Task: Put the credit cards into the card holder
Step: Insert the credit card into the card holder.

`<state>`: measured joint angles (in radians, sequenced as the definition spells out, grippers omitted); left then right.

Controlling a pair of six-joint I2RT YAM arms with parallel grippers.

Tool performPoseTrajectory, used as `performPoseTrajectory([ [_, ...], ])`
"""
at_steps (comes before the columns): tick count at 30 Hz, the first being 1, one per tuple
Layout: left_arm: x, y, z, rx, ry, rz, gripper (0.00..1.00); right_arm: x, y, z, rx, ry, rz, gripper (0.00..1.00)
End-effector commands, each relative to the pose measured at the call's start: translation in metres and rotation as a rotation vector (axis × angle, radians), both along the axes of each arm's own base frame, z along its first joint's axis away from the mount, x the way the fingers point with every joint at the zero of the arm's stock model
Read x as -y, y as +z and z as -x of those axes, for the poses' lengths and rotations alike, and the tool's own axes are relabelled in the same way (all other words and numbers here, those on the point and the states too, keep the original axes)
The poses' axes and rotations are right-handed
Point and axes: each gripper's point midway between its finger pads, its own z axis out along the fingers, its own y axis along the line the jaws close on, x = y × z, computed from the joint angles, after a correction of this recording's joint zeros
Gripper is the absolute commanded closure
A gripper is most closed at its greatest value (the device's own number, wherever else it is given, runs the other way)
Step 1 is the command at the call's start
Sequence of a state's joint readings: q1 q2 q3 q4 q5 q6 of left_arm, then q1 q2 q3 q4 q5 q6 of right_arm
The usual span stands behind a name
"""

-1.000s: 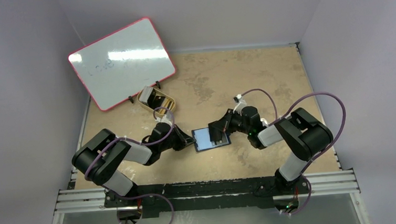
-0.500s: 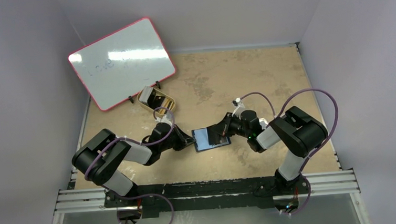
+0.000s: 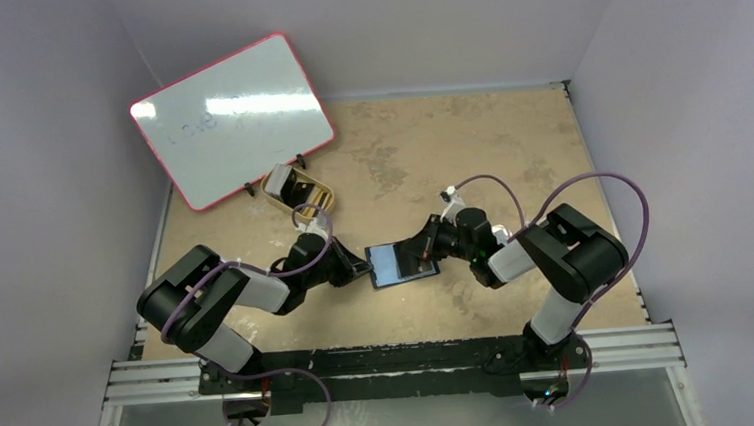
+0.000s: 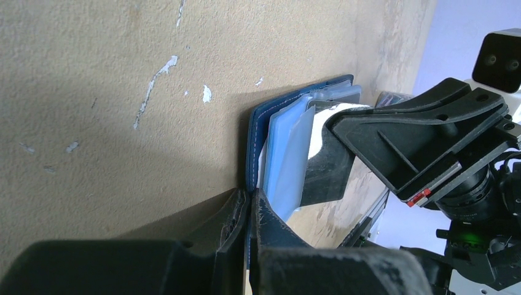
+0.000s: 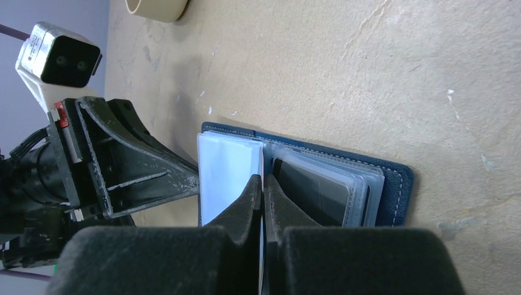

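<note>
Down on tan tabletop (image 3: 509,154) — left end effector (image 4: 249,196) clamps card holder (image 4: 251,141), right one (image 5: 262,181) closed.

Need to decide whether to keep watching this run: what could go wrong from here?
The left gripper pinches the card holder by its cover edge only; a push from the right gripper might pull it free or slide it. The right gripper's shut jaws sit among the clear sleeves and might crease one or miss the pocket.
</note>
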<state>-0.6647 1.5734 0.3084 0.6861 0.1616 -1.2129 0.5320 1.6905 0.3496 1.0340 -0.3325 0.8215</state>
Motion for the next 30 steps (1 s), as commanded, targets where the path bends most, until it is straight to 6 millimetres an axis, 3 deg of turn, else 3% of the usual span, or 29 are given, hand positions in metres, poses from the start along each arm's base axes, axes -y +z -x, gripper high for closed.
performPoseTrajectory([
  [1,-0.006,-0.01,0.001,-0.016,0.019,-0.054,1.0,-0.006,-0.004,0.002,-0.028,0.033,0.016,1.0],
  [13,-0.003,-0.008,-0.001,-0.015,0.022,-0.051,1.0,-0.012,-0.006,0.006,-0.048,0.081,0.028,0.99],
  [18,-0.005,-0.009,-0.001,-0.012,0.028,-0.059,1.0,-0.002,-0.013,-0.001,-0.075,0.061,0.152,0.88],
  [22,-0.005,-0.009,0.0,-0.012,0.026,-0.063,1.0,0.018,-0.018,-0.001,-0.111,0.015,0.289,0.69],
  [25,-0.005,-0.009,0.0,-0.013,0.027,-0.063,1.0,0.03,-0.012,-0.002,-0.105,-0.017,0.344,0.6],
  [30,-0.006,-0.01,0.0,-0.012,0.028,-0.065,1.0,0.045,-0.001,-0.005,-0.093,-0.055,0.431,0.55],
])
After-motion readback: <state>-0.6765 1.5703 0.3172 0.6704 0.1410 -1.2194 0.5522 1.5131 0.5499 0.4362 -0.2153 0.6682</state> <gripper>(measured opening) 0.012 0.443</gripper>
